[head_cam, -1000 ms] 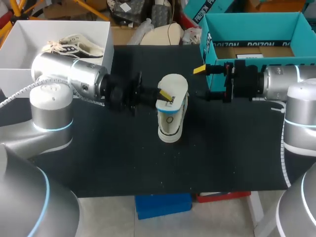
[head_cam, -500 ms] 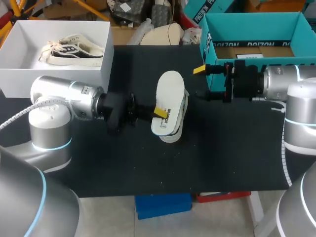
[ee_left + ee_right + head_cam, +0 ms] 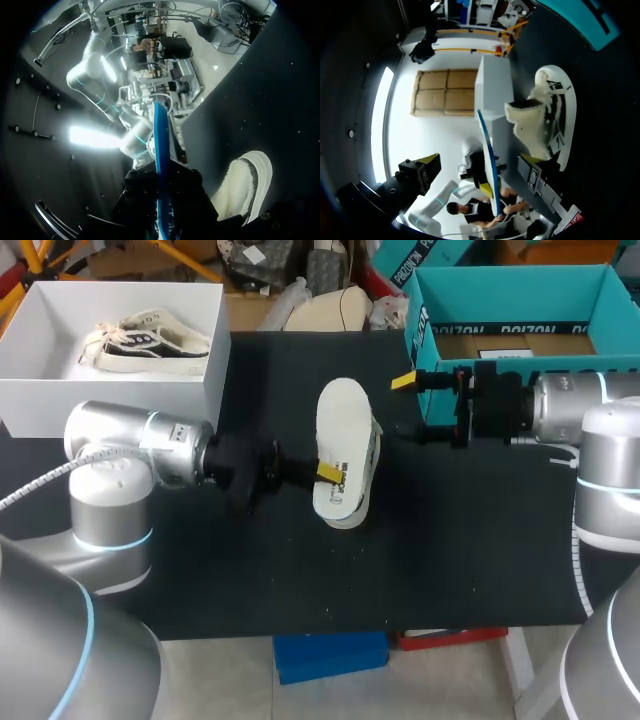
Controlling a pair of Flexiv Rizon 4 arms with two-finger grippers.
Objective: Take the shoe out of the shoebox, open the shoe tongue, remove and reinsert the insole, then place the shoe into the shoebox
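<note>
My left gripper (image 3: 328, 472) is shut on the edge of a white insole with a blue rim (image 3: 340, 420), holding it tilted just over the white shoe (image 3: 372, 458) that lies on the black table (image 3: 300, 570). In the left wrist view the insole (image 3: 160, 145) shows edge-on between the fingers, with the shoe (image 3: 246, 184) beside it. My right gripper (image 3: 412, 408) stands open to the right of the shoe, holding nothing. The right wrist view has the shoe (image 3: 545, 117) and the edge-on insole (image 3: 489, 160) ahead of the right gripper (image 3: 477, 167).
A white shoebox (image 3: 40, 390) at the back left holds a black-and-white sneaker (image 3: 145, 340). A teal open box (image 3: 425, 300) stands at the back right, behind my right arm. The table's front edge runs well below the shoe.
My left arm has moved down and turned. The insole went from upright to tilted over the shoe, then shifted slightly right. The right arm has not moved.
</note>
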